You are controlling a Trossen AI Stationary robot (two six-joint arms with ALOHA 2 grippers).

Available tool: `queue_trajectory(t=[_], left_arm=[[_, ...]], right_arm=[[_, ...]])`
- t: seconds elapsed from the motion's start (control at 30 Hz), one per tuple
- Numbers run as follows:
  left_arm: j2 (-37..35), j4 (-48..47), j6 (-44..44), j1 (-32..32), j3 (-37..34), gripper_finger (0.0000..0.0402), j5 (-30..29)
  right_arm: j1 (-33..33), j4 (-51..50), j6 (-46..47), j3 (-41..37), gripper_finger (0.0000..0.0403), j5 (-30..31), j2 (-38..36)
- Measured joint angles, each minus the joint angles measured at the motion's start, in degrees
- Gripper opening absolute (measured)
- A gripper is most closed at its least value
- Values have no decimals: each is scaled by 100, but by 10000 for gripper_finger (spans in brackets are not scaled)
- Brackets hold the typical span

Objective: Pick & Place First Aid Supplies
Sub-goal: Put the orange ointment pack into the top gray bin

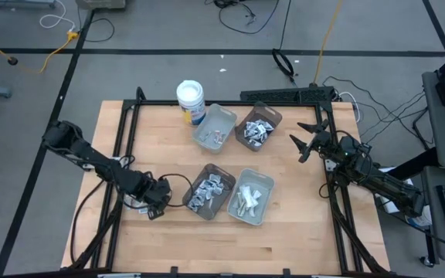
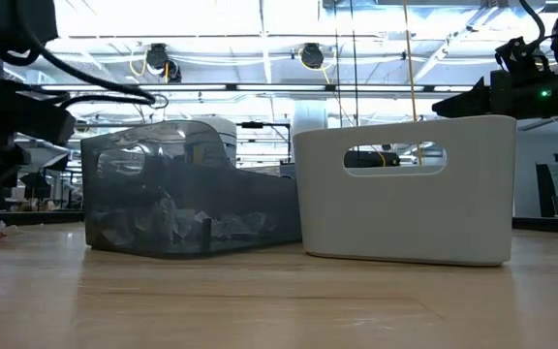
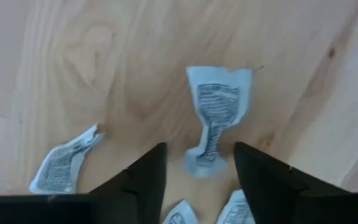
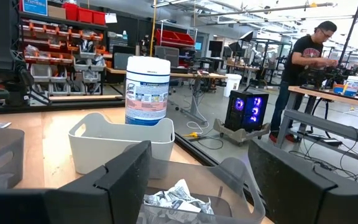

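My left gripper is low over the table, just left of the near brown tray. It is open. A crumpled white printed packet lies flat on the wood, its narrow end between the fingertips; I cannot see them touching it. More packets lie around it. My right gripper hovers open, raised, right of the far brown tray. That tray holds crumpled packets.
Four trays stand mid-table: a far grey tray, the far brown one, the near brown one and a near grey tray, all holding packets. A white tub stands at the far edge. A person works beyond the table.
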Motion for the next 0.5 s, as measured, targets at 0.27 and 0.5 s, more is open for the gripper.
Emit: queue_trajectory(t=[0.27,0.5], left_arm=[[-15,6,-156,0,-115,29,-136],[-128,-28,-122,80,-83,7,-52]], right_arm=[[0,0,0,0,263,0,0],[1,0,0,1,263,-1,0]])
